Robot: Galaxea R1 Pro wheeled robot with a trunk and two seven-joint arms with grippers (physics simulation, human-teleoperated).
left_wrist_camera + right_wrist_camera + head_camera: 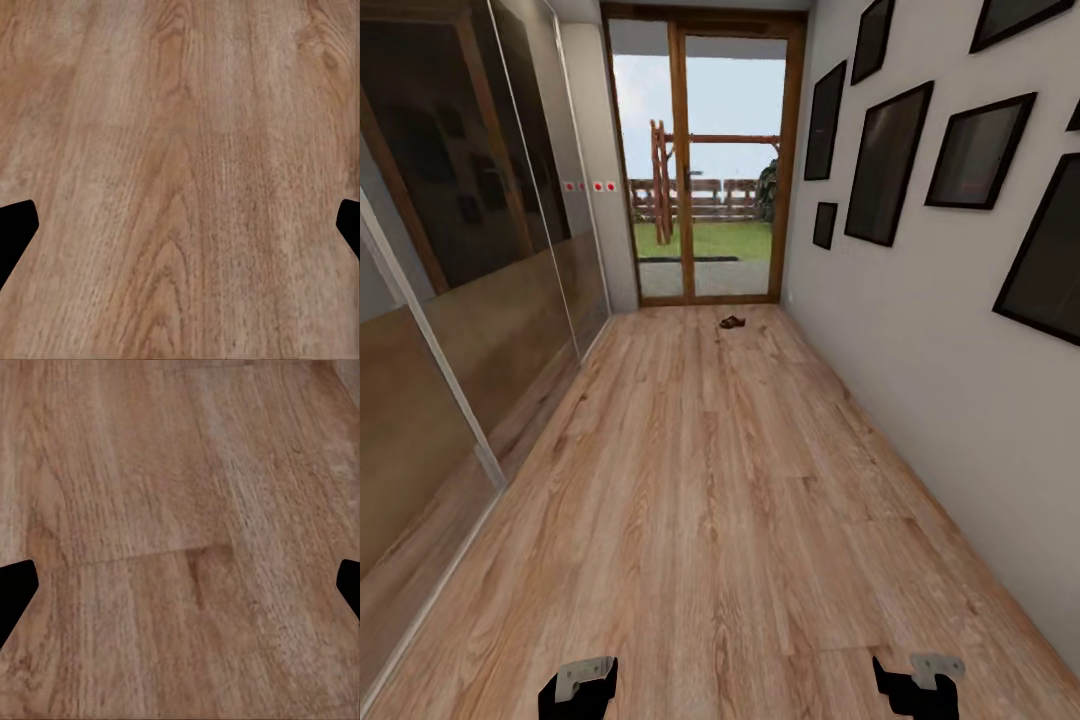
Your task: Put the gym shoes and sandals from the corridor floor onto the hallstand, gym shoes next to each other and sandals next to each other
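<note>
left gripper (577, 688): low over the floor, near edge of the head view; fingers (15, 232) wide apart in the wrist view, nothing between them.
right gripper (917, 688): same height, well apart from the left; fingers (15, 592) spread, holding nothing, plank seam below.
floor (710, 480): wood planks, grain and knots, runs to the far door.
sandal (732, 322): small dark brown shape on the floor at the far end, just before the door; too small to tell if one or two.
door (700, 170): glass, wood frame, lawn and fence outside.
wardrobe (460, 260): glossy sliding panels along the left wall.
frames (920, 150): dark pictures on the right wall.
</note>
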